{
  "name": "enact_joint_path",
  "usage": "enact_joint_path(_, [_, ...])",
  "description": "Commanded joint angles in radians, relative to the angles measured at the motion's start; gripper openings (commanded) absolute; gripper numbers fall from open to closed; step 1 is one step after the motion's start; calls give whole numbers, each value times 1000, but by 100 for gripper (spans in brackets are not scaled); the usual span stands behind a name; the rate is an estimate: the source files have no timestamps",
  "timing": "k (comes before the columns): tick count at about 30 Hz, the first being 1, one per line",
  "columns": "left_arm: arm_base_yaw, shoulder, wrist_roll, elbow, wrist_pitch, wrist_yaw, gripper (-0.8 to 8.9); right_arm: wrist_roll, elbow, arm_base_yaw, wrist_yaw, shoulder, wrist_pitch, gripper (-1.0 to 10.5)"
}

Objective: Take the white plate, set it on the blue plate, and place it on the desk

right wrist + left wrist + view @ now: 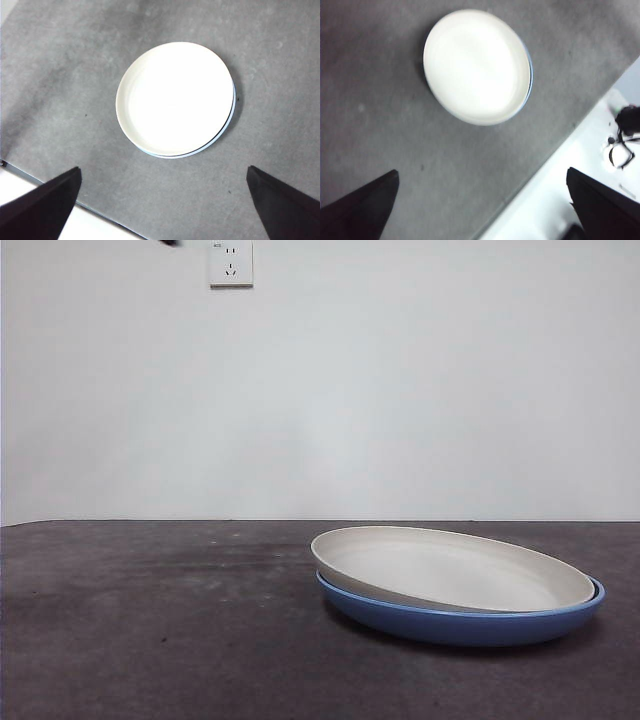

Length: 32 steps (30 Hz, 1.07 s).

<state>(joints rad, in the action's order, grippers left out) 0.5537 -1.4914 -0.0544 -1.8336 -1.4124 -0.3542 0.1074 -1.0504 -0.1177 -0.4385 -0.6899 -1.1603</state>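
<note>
Mottled matte desk (150, 640); round white plate (450, 568) tilted atop glossy blue plate (460, 625)

No readable text anywhere; the wall socket (231, 263) bears only a tiny illegible mark.

The white plate (455, 567) sits tilted in the blue plate (460, 623) on the desk (160, 630).

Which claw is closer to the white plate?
Hard to tell. Left claw and right claw both hang open, high above the white plate, neither touching it.
</note>
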Motion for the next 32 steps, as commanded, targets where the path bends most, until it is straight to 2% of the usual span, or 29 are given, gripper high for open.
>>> enact_joint_path(1, [-19, 140, -17, 111, 56, -1, 604, 7, -18, -4, 2, -31, 7, 622])
enact_joint_path(10, [-70, 512, -21, 409, 217, -1, 604, -11, -16, -4, 2, -156, 14, 622])
enact_joint_path(19, [-69, 729, -60, 599, 275, -3, 603, -31, -15, -4, -2, -297, 70, 622])
enact_joint_path(24, [-69, 802, -58, 656, 290, -9, 603, -31, 4, -4, -4, -378, 148, 622])
enact_joint_path(32, [-69, 819, -58, 661, 291, -9, 603, -33, 88, -4, -6, -548, 334, 622])
